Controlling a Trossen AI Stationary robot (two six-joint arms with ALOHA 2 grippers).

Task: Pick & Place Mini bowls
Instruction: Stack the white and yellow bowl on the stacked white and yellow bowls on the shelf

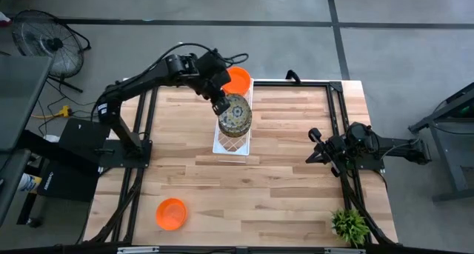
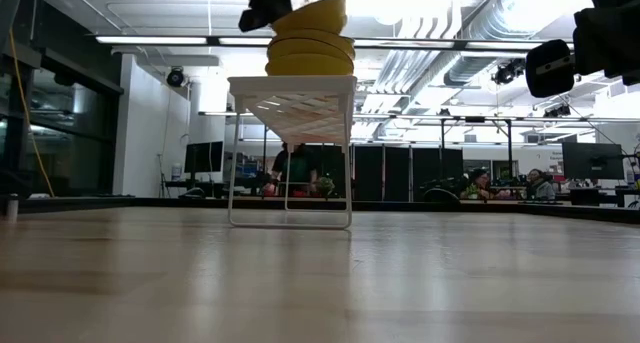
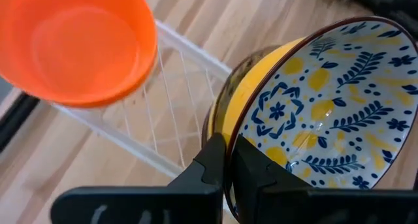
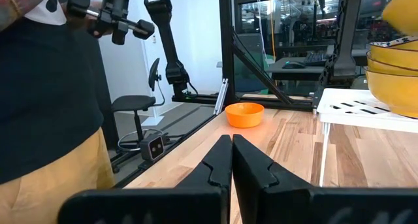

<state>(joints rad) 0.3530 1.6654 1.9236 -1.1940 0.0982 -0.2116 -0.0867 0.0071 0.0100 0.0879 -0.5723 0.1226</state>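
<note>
A white lattice tray (image 1: 222,141) stands on legs near the far middle of the wooden table (image 1: 281,180), its long axis running from the near side to the far side. On it sits a stack of floral bowls (image 2: 308,55), yellow outside and cream with blue-and-yellow flowers inside. The top floral bowl (image 3: 326,106) is tilted, its opening facing partly sideways. The left gripper (image 1: 219,104) pinches that bowl's rim, fingers narrowed with one inside and one outside the wall. A plain orange bowl (image 1: 237,81) sits upright at the tray's far end. Another orange bowl (image 1: 171,213) rests upright on the table's near left area. The right gripper (image 1: 317,144) waits at the right edge, fingers pressed together, holding nothing.
</note>
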